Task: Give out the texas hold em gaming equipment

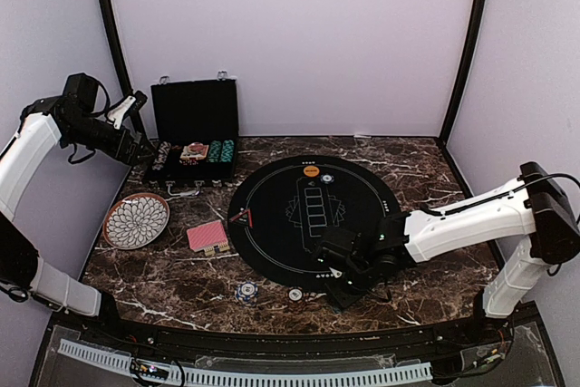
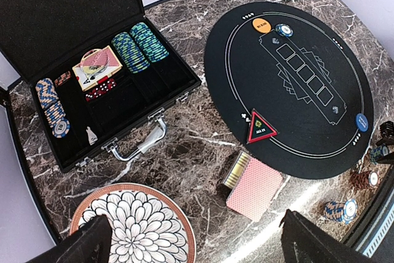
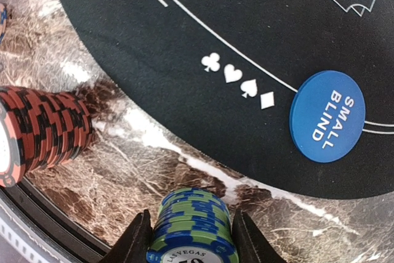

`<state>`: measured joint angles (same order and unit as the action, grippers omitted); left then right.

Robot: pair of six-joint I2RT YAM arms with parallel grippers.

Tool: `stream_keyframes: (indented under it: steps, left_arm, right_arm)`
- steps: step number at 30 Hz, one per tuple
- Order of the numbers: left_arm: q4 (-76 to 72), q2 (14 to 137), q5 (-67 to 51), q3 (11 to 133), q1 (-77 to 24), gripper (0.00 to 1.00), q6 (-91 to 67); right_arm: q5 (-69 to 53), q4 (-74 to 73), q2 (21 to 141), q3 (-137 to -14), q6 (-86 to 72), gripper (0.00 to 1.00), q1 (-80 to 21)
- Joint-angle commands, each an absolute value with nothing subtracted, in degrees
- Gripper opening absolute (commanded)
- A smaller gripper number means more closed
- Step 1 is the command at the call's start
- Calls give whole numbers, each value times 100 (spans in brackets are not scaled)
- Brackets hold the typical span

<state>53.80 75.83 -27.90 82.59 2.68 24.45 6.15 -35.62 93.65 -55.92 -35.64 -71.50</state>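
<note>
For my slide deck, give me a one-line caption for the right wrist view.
Right gripper flanking a blue chip stack beside the mat, Small Blind button and red stack nearby.

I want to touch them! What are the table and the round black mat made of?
The table: looks like dark marble or marble-look laminate, glossy, white veins and glare. The round black mat: probably felt or rubber, matte, thin, printed white lines.
</note>
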Motion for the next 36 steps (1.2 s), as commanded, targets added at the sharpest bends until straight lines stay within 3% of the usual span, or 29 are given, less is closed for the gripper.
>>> stream_keyframes:
  steps: [1,8,18,36]
  left_arm:
    - [5556,7488,-2879,8450,246,99,2505]
    - [5563,7494,-2873,8455,246,99,2511]
    - [5564,7459,-2860,8425,246,99,2548]
    - [5503,7395,-2908,8310,241,99,2557]
  right_arm:
    - [702,-3704,9305,-5716,-3534,26,-7198]
    - [780,-4081,9273,-6109,-3418,14,-7198]
    - [1074,-4706,9817,-7678,-3053,12,-7033]
    - [952,-4411,13356,-11703,-2393,10,-6366]
